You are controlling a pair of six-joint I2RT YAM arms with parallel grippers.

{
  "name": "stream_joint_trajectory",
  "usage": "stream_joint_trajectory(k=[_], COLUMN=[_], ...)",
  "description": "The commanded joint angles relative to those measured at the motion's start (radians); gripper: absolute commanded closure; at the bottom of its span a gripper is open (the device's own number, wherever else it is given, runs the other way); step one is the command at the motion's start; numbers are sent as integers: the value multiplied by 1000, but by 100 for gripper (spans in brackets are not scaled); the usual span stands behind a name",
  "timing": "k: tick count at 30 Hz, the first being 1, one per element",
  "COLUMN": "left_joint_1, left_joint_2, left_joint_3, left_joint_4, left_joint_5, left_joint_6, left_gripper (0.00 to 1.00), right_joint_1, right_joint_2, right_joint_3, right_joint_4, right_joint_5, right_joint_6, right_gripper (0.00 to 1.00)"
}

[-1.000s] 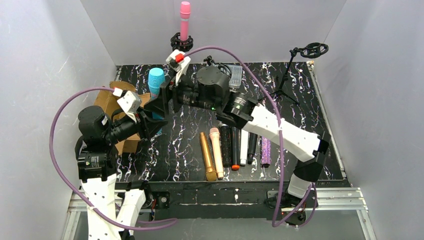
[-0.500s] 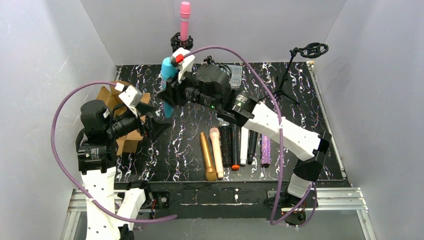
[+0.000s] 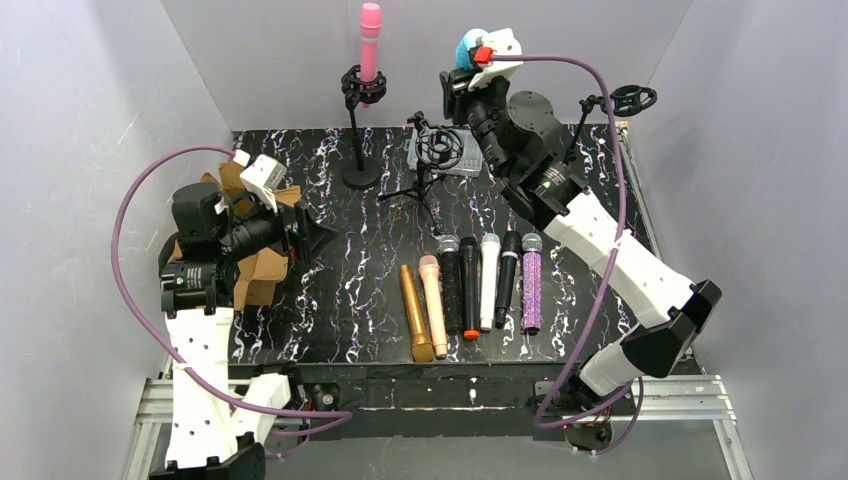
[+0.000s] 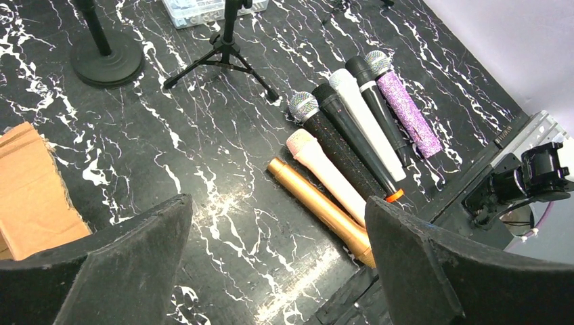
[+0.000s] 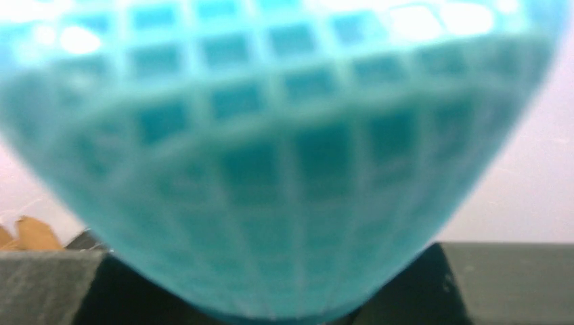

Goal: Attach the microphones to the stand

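Your right gripper point(image 3: 478, 62) has its fingers point(image 5: 42, 291) clenched on the teal-blue, mesh-headed stick microphone point(image 5: 284, 162). The blurred grille fills the right wrist view, and only the top view shows it raised by the back wall near the middle tripod stand point(image 3: 437, 152). Your left gripper point(image 4: 277, 223) gapes wide and empty above the black marbled table point(image 4: 203, 156), where seven microphones point(image 4: 369, 125) lie in a row, and one pink microphone point(image 3: 370, 35) stands in the round-based stand point(image 3: 360, 175).

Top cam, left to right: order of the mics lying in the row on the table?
gold microphone → peach microphone → silver-grille black microphone → orange-ended black microphone → white microphone → plain black microphone → purple glitter microphone
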Motion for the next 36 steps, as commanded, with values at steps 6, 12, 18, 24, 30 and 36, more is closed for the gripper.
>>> stream_joint_trajectory(k=[6, 12, 18, 24, 30, 36], left_joint_1=[2, 2, 2, 2, 1, 2], left_joint_2=[-10, -7, -5, -5, -2, -4], left_joint_3=[0, -7, -14, -15, -15, -21], left_joint_4=[-13, -12, -10, -8, -7, -7], left_joint_5=[-12, -13, -13, -16, -16, -18], left_joint_6=[4, 6, 7, 10, 9, 7], left_gripper=[2, 2, 2, 2, 2, 2], right_joint_1=[-74, -87, -87, -87, -87, -88], right_joint_2=[-9, -20, -20, -20, -14, -6], right_joint_3=[-131, -184, -214, -245, -285, -345], right_joint_4=[187, 189, 205, 212, 233, 281], right_joint_5=[0, -29, -65, -67, -69, -87], right_joint_6=[32, 74, 107, 116, 114, 113], right_gripper=[99, 99, 99, 99, 99, 99])
